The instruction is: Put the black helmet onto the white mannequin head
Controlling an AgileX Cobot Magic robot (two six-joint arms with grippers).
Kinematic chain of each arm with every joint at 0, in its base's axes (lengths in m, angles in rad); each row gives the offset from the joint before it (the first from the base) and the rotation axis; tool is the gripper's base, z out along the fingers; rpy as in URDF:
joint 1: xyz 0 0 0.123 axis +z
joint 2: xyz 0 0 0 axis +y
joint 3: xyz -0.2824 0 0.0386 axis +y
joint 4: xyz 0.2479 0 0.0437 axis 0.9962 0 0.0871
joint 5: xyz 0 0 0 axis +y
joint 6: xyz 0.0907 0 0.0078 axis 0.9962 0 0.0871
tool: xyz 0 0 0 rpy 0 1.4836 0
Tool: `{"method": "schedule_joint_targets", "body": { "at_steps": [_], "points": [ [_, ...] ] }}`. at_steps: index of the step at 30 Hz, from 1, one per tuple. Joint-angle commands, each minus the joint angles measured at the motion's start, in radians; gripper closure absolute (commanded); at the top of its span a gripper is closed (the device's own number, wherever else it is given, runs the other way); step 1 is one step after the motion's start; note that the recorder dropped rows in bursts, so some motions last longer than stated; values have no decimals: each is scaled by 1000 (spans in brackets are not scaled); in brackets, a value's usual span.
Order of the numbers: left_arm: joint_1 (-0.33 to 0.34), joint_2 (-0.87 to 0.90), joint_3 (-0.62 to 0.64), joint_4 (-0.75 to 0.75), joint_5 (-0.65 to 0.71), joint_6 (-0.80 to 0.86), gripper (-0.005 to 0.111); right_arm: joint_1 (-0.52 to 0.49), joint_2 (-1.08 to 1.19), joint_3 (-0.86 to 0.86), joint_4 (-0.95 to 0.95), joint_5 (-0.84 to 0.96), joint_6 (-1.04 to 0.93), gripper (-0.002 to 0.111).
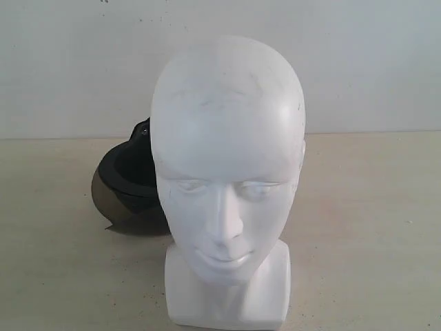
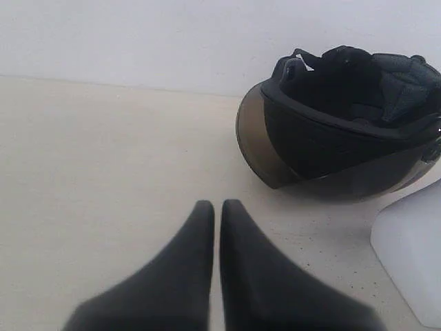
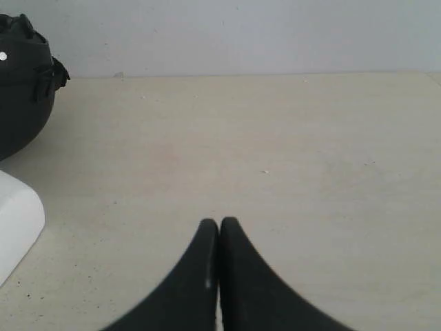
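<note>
A white mannequin head (image 1: pixel 227 172) stands upright on a pale beige worktop (image 1: pixel 372 227), on the near side and about midway between the left and right edges. It is bald and matte, with faint facial features and light grey scuffs on the crown. Its face looks toward the exterior camera. A short neck runs into a squared base (image 1: pixel 227 289).

A black helmet (image 1: pixel 131 176) rests on the worktop behind the head and off to the left, closer to the rear edge where the worktop meets a plain white wall (image 1: pixel 372 62). The head hides part of it. The helmet lies upside down, opening upward, with dark padding (image 2: pixel 358 76) showing inside. Its smoky brown visor (image 2: pixel 265 145) points toward the left edge. Whether the helmet touches the head cannot be told.

The left end effector (image 2: pixel 217 207) has its two black fingers pressed together, with only a thin slit between them and nothing held. It points over bare worktop, with the helmet ahead and a corner of the white base nearby.

The right end effector (image 3: pixel 219 224) is likewise closed tip to tip and empty. It hangs over open worktop, well apart from the helmet and the base, both seen at the margin of its wrist view.
</note>
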Motion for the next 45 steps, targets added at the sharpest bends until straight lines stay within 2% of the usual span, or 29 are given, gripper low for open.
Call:
{"method": "schedule_joint_targets", "body": {
  "at_steps": [1,6,14,18,21,25,29,33,39,45],
  "points": [
    [-4,-3,3,5,-2,0,102,-8,-5,0,-9,-4,-4,108],
    [-4,-3,-36,-16,14,11,102,-8,-5,0,-9,-4,-4,108],
    [-4,-3,-362,-94,51,6,102,-8,-5,0,-9,-4,-4,108],
    [-4,-3,-467,-166,69,2,102,-8,-5,0,-9,-4,-4,108],
    [-4,-3,-502,-186,44,2,102,-8,-5,0,-9,-4,-4,108],
    [-4,-3,-521,-311,2,-15,102,-8,-5,0,-9,-4,-4,108],
    [-4,6,-542,-333,31,21,102,-8,-5,0,-9,-4,-4,108],
    [-4,157,-645,-332,193,80,102,-8,-5,0,-9,-4,-4,108],
    [-4,550,-847,-311,478,161,102,-8,-5,0,-9,-4,-4,108],
    [-4,916,-1014,-315,698,430,102,-8,-5,0,-9,-4,-4,108]
  ]
}}
